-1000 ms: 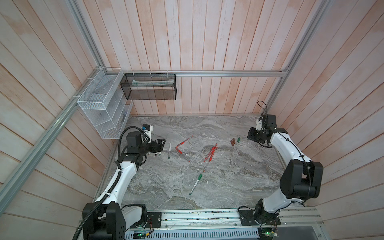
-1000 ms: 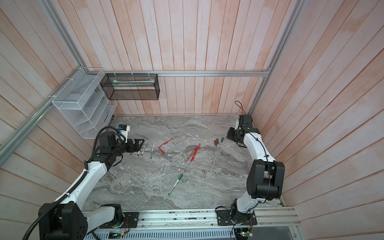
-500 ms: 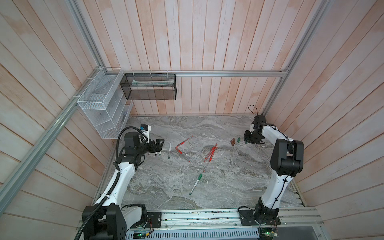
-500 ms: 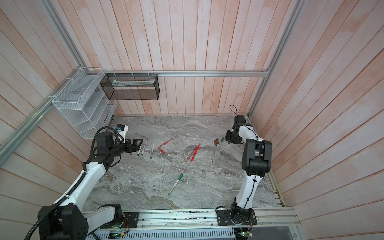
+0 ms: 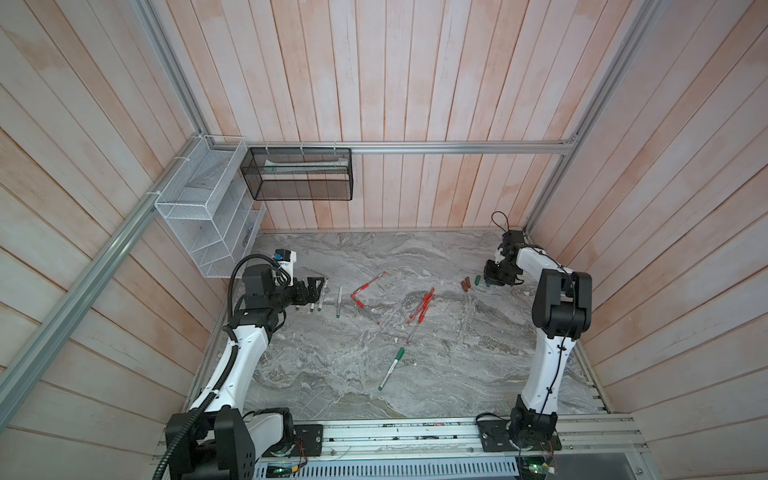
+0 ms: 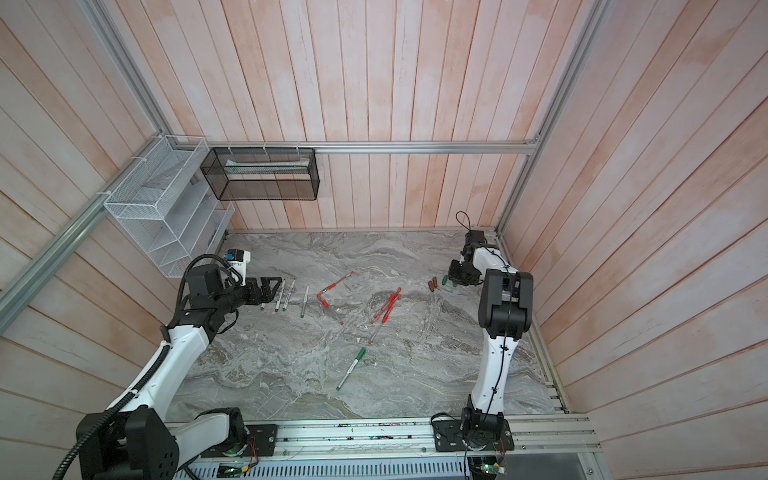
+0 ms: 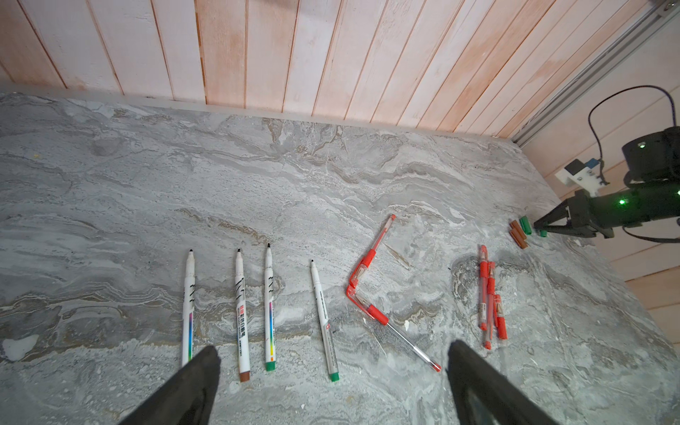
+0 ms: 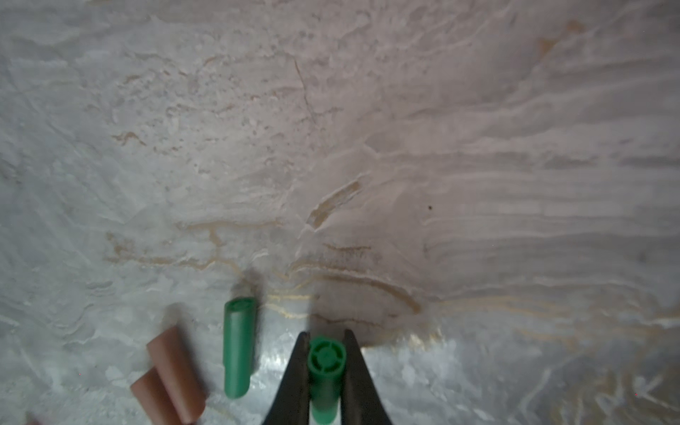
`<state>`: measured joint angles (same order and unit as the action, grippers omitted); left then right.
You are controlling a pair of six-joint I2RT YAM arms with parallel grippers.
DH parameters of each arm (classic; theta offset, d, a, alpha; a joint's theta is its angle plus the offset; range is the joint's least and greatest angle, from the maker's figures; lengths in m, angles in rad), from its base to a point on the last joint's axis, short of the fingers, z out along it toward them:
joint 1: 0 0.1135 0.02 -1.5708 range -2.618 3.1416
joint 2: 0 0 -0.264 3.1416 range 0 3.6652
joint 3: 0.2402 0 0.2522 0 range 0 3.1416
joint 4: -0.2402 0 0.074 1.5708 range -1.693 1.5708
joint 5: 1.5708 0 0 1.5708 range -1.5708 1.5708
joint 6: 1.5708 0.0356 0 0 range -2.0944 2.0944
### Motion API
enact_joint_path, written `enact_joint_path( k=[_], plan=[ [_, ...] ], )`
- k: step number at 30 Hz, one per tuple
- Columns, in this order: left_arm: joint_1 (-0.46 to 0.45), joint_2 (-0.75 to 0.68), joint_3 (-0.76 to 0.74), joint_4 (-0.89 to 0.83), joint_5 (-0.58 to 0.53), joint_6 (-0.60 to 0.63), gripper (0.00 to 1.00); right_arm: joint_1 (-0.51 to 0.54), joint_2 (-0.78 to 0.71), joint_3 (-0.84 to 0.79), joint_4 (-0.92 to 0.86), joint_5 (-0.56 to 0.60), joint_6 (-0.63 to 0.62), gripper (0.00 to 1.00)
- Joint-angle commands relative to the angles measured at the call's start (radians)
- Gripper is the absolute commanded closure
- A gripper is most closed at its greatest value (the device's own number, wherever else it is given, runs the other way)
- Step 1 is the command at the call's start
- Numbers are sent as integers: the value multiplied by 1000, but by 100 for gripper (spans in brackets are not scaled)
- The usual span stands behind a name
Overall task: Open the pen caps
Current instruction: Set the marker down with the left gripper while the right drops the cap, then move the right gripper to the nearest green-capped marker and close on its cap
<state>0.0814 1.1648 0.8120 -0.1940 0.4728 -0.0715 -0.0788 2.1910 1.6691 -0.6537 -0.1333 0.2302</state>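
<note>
My right gripper is shut on a green pen cap, low over the marble at the far right. Beside it lie a second green cap and two brown caps, which both top views show as a small group. My left gripper is open and empty, hovering at the near ends of several uncapped white markers at the left. Red pens still wear red caps. A green-capped marker lies alone at mid-front.
A cluster of red pens and caps lies mid-table. A white wire rack and a black mesh basket hang on the back-left walls. Wooden walls close in on three sides, and the arm bases stand on the front rail.
The right arm has folded its elbow inward and upright, and its gripper has shifted slightly left toward the caps on the table. The left gripper has stayed by the markers.
</note>
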Motion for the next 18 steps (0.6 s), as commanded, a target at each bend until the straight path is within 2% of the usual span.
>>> enact_joint_path(
  k=[1, 10, 18],
  plan=[
    [12, 3, -20, 22, 10, 1, 3, 14, 30, 28, -24, -9, -18, 95],
    [29, 2, -20, 28, 19, 1, 3, 23, 57, 47, -28, 9, -25, 79],
    [48, -5, -21, 28, 29, -34, 2, 24, 14, 40, -30, 21, -25, 71]
  ],
)
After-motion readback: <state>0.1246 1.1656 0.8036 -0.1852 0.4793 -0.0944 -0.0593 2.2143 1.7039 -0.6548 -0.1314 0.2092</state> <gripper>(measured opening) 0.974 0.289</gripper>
